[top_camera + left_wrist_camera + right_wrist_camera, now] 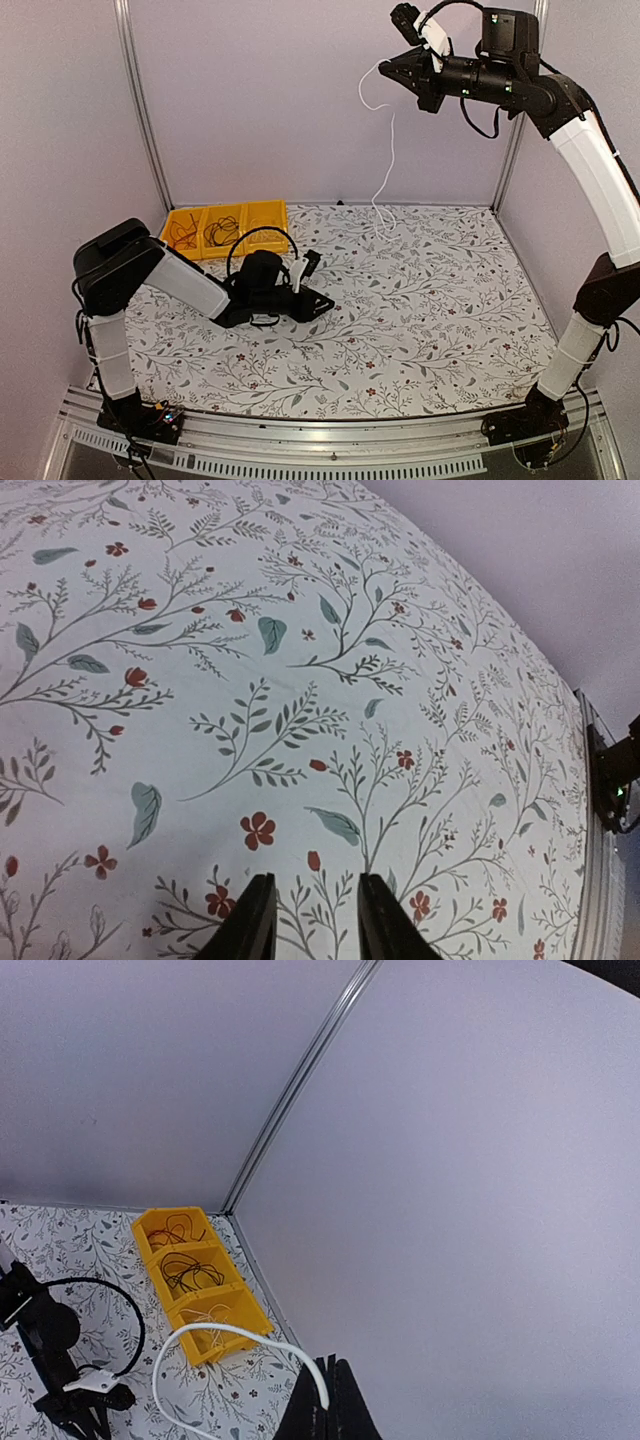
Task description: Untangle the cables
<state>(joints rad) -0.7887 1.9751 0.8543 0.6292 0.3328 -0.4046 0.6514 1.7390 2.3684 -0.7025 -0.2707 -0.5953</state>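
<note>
My right gripper (pixel 384 68) is raised high near the back wall and shut on a thin white cable (pixel 388 150), which hangs down to the table. In the right wrist view the white cable (pixel 200 1335) arcs out from my shut gripper (pixel 327 1410). Three yellow bins (pixel 225 229) stand at the back left: one holds red cable (pixel 170 1230), one black cable (pixel 190 1272), one pale cable (pixel 210 1318). My left gripper (pixel 328 303) lies low over the table, open and empty; its fingers (pixel 250 920) show only the floral cloth between them.
The table wears a floral cloth (pixel 420 300). Lilac walls with metal posts (pixel 140 100) close in the back and sides. A thick black cable (pixel 255 240) loops off the left arm. A metal rail (pixel 330 440) runs along the near edge.
</note>
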